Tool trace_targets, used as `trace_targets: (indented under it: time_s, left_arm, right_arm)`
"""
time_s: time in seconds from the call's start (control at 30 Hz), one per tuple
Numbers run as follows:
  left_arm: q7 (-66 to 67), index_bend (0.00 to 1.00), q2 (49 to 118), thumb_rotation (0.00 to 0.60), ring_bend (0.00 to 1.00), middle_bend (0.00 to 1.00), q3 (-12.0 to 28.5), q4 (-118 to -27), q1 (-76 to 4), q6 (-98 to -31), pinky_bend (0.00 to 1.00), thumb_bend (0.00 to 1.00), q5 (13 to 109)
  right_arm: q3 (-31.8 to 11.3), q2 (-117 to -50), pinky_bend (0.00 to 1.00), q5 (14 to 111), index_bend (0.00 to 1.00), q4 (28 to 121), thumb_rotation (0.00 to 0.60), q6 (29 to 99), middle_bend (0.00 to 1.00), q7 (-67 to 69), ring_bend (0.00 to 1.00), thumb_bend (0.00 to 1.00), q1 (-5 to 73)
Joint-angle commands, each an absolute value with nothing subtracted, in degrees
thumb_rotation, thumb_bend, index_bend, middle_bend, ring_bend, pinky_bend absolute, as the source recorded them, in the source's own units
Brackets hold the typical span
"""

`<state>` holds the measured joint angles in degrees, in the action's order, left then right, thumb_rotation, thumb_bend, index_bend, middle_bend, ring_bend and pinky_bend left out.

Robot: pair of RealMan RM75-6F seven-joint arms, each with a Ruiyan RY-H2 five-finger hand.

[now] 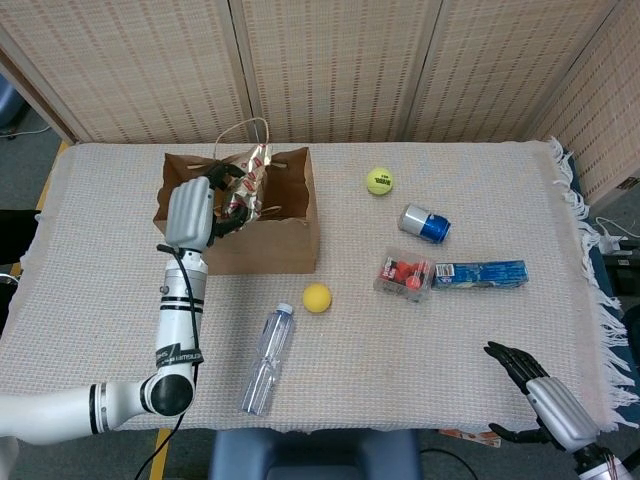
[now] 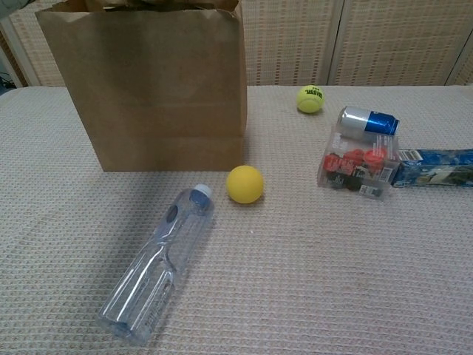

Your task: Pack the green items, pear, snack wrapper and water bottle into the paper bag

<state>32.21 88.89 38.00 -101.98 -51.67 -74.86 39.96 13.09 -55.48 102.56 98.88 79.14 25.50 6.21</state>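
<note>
Left hand (image 1: pixel 200 208) gripped wrapper (image 1: pixel 250 180) over bag (image 1: pixel 262 245); bottle (image 1: pixel 265 361) unpacked; right hand (image 1: pixel 535 390) open, empty.

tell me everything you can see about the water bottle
The water bottle is clear plastic, ribbed, and looks empty, with a pale cap. It lies on its side on the woven tablecloth, cap pointing toward the yellow ball and the paper bag, base toward the near table edge. Nothing touches it but the cloth.
</note>
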Motion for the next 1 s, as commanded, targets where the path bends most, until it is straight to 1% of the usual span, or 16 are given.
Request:
trace_targets:
  time_s: [0.03,0.07,0.1,0.13,0.2,0.43,0.63,0.73,0.83,0.87,0.9,0.97,1.0]
  left_arm:
    - [33.63,0.36,88.26,0.600,0.26,0.26,35.88,-101.33,-52.99,-71.90,0.47,0.48,38.16]
    - [33.69,0.28,88.16,0.600,0.19,0.18,35.77,-101.35,-53.06,-71.71,0.40,0.45,38.00]
    - [33.75,0.19,88.02,0.600,0.09,0.09,35.59,-101.38,-53.24,-71.42,0.32,0.43,37.75]
    - [33.84,0.12,87.84,0.600,0.03,0.02,35.20,-101.32,-53.76,-71.00,0.26,0.41,38.14]
    - [32.66,0.06,87.83,0.600,0.00,0.00,34.77,-101.02,-54.14,-71.13,0.22,0.39,39.77]
    - [30.00,0.02,87.01,0.600,0.00,0.00,33.95,-102.13,-54.14,-72.61,0.22,0.39,41.86]
    - [28.61,0.03,84.95,0.600,0.00,0.00,32.74,-104.92,-52.87,-73.56,0.22,0.39,42.55]
    - [27.20,0.05,83.41,0.600,0.00,0.00,31.84,-106.77,-51.36,-74.29,0.22,0.39,43.80]
    - [24.72,0.13,81.60,0.600,0.03,0.01,30.50,-108.80,-48.83,-75.89,0.26,0.44,46.84]
    - [23.86,0.20,81.04,0.600,0.08,0.06,29.90,-109.21,-47.87,-76.69,0.30,0.47,48.38]
    - [22.68,0.28,80.34,0.600,0.14,0.12,28.98,-109.55,-46.48,-77.90,0.35,0.50,50.54]
    - [20.80,0.42,79.03,0.600,0.25,0.24,27.28,-110.42,-44.08,-79.36,0.45,0.53,53.35]
    - [19.82,0.48,78.28,0.600,0.30,0.30,26.50,-110.93,-42.82,-80.06,0.49,0.54,54.57]
  right_arm:
    - [13.13,-55.43,0.00,102.59,0.00,98.89,0.600,79.15,0.00,25.55,0.00,0.08,6.21]
    - [13.13,-55.42,0.00,102.60,0.00,98.88,0.600,79.16,0.00,25.56,0.00,0.08,6.20]
    - [13.15,-55.40,0.00,102.64,0.00,98.88,0.600,79.20,0.00,25.60,0.00,0.08,6.19]
    - [13.16,-55.39,0.00,102.72,0.00,98.86,0.600,79.24,0.00,25.58,0.00,0.08,6.19]
    - [13.18,-55.38,0.00,102.81,0.00,98.86,0.600,79.24,0.00,25.44,0.00,0.08,6.19]
    - [13.13,-55.47,0.00,102.80,0.00,98.78,0.600,79.40,0.00,25.02,0.00,0.08,6.04]
    - [13.06,-55.56,0.00,102.67,0.00,98.74,0.600,79.33,0.00,24.71,0.00,0.08,5.99]
    - [13.05,-55.61,0.00,102.68,0.00,98.62,0.600,79.48,0.00,24.68,0.00,0.08,5.89]
    - [12.99,-55.65,0.00,102.66,0.00,98.54,0.600,79.67,0.00,24.76,0.00,0.08,5.81]
    - [12.99,-55.71,0.00,102.67,0.00,98.46,0.600,79.73,0.00,24.80,0.00,0.08,5.77]
    - [12.97,-55.77,0.00,102.66,0.00,98.36,0.600,79.78,0.00,24.82,0.00,0.08,5.74]
    - [13.00,-55.85,0.00,102.72,0.00,98.22,0.600,79.82,0.00,24.85,0.00,0.08,5.69]
    - [12.99,-55.84,0.00,102.80,0.00,98.30,0.600,79.84,0.00,24.82,0.00,0.08,5.71]
